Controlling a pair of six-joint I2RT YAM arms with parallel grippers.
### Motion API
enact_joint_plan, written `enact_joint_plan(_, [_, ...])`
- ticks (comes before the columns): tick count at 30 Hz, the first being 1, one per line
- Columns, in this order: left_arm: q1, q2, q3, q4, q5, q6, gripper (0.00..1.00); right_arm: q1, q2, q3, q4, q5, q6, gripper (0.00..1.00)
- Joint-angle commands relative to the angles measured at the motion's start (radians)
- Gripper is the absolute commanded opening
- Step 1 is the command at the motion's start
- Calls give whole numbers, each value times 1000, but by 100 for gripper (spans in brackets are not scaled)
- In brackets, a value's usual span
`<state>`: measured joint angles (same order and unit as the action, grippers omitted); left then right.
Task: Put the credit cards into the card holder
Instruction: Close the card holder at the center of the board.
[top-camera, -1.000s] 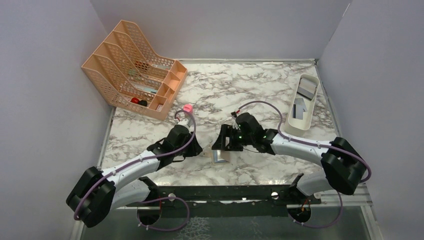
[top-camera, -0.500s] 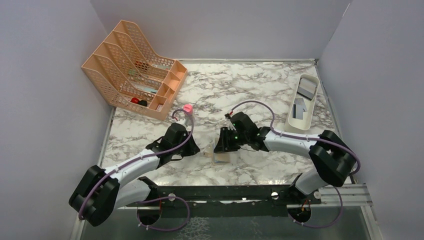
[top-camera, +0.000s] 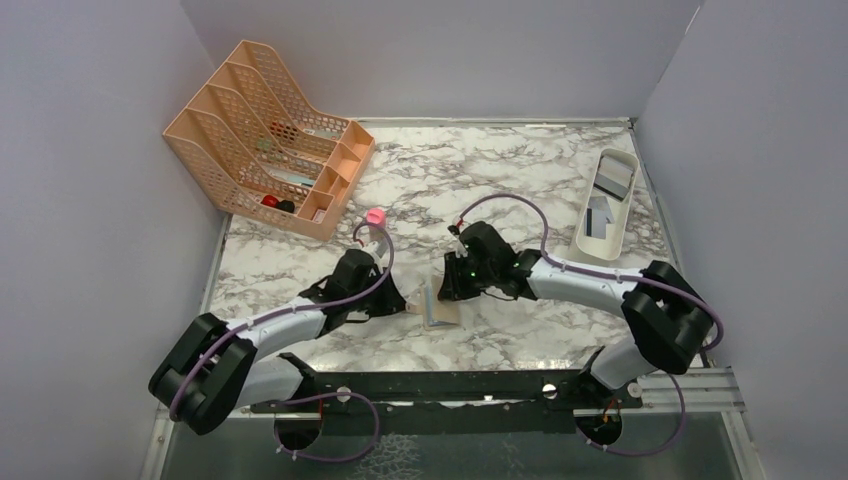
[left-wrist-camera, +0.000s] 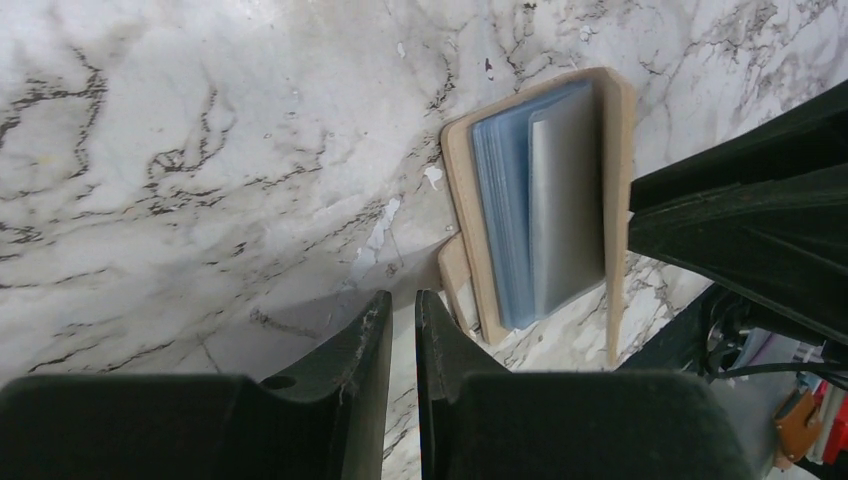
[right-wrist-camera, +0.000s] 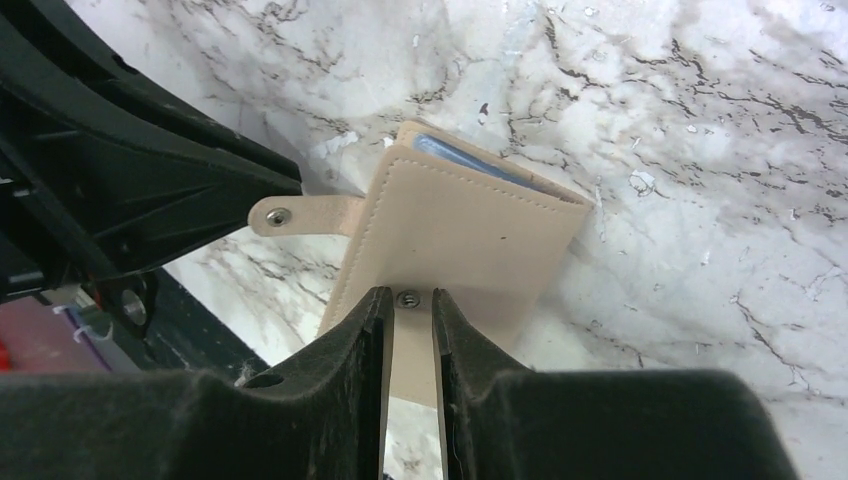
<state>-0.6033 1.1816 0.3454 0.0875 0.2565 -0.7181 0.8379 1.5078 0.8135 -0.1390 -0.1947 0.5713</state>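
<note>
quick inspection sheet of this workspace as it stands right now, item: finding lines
surface: marble-pattern table, small white flecks
job's things: card holder partly open, blue sleeves showing; credit cards lying in the white tray
clutter: peach file rack at far left; small pink item
hands: right hand pressing on the card holder's cover; left hand almost closed, empty, beside the snap tab
cables: purple cables looped along both arms
surroundings: plain grey walls
</note>
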Motion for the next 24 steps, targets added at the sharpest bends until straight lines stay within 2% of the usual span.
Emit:
enact_joint_plan(1, [5, 35, -16, 101, 63, -21, 18, 6, 54, 13, 17, 11, -32, 25])
enact_joint_plan(10, [3, 57, -21, 151, 97, -47, 18, 6, 142, -10, 61, -35, -11, 25])
enact_joint_plan(24, [3, 35, -30, 190, 130, -79, 18, 7, 148, -8, 47, -21, -13, 25])
